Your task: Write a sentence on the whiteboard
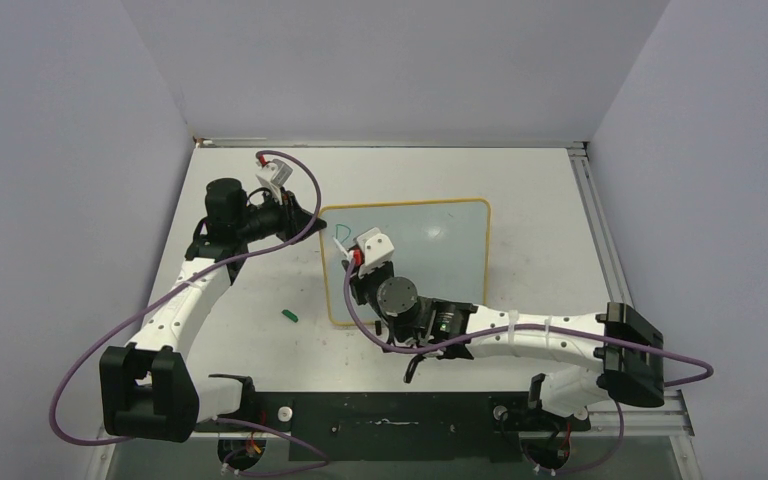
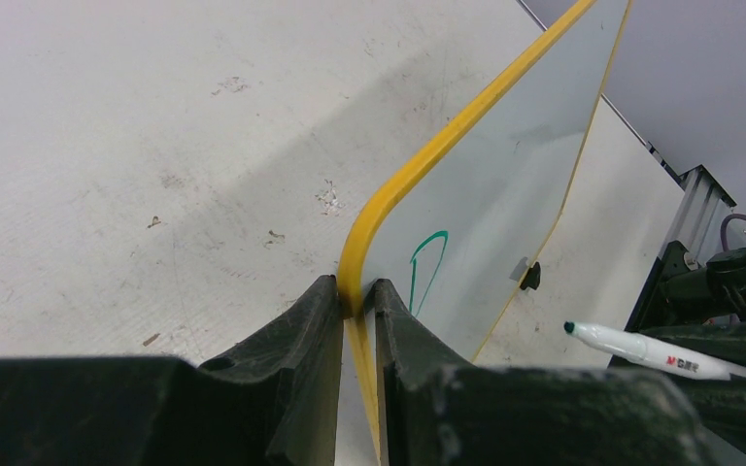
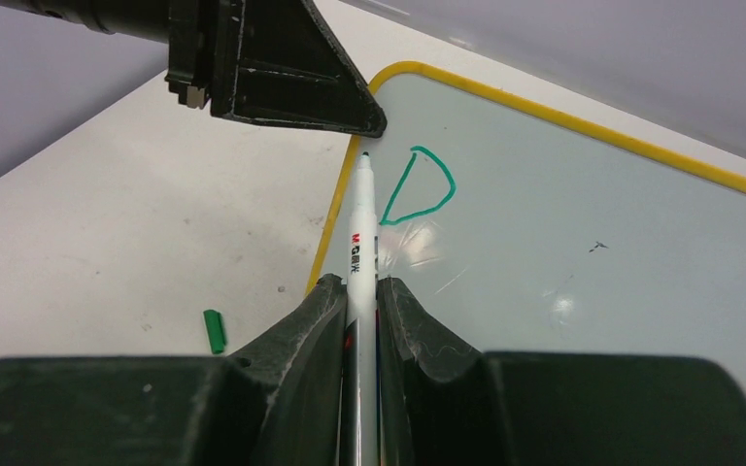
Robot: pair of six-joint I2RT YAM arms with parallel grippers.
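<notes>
The right claw [image 3: 359,291] is clamped tight on the barrel of a white marker [image 3: 360,223], gripping it about halfway along. The uncapped tip points to the upper middle of the right wrist view, just above the board's left edge. I can't tell whether the tip touches the surface. Beside the tip, in the upper middle of that view, is all there is of the sentence [image 3: 418,189] so far: one green letter D. The left claw [image 2: 355,296] is nearly closed, and its two fingers pinch the yellow frame of the whiteboard [image 1: 440,270] just below the upper-left corner. From above, the board sits in the middle of the frame, held up off the bench [image 1: 250,190], between the two arms. It looks thin, stiff and light, with a glossy face. I'd expect it to shift under a pen stroke if nothing pinned it. The frame edge near the writing is the sensible place to hold, clear of the white area where the words go, and the left claw is there now. The marker is slim, smooth plastic, so I'd guess a firm mid-barrel hold is needed to stop it twisting. A small green cap [image 3: 214,330] lies loose on the bench, left of the board.
</notes>
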